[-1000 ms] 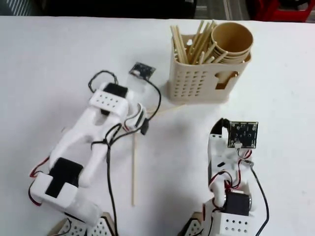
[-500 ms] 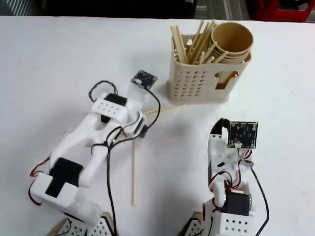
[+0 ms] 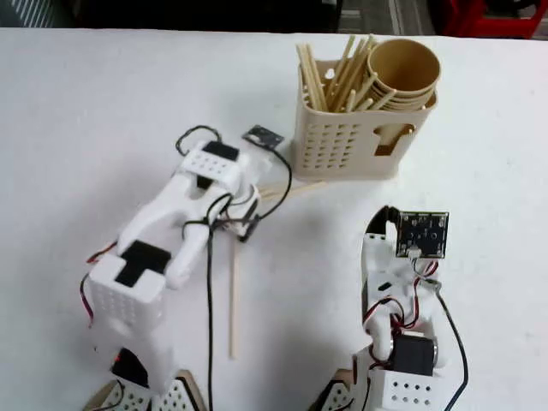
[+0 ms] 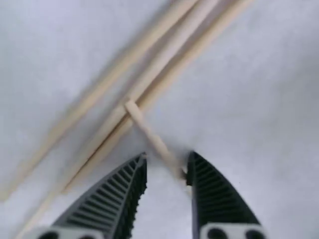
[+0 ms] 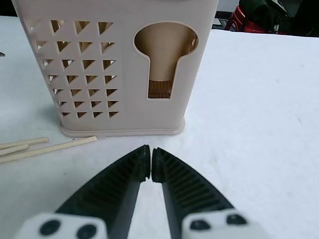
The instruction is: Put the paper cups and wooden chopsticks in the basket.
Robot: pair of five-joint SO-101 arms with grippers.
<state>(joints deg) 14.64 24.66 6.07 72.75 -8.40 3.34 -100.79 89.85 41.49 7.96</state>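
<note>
While the right gripper (image 5: 150,153) sits w/ fingers pressed together just in front of the basket (image 5: 119,64), the left gripper (image 4: 167,160) has its fingers slightly apart around a loose chopstick (image 4: 149,134), which seems to touch one finger (image 4: 209,194). More chopsticks (image 4: 159,69) lie across its tip on the table (image 4: 259,99). Stacked paper cups (image 3: 403,68) sit in the basket.

It looked like a robotics lab bench — a plain white table (image 3: 77,103), small robot arms (image 3: 171,214), exposed cables (image 3: 209,300).
</note>
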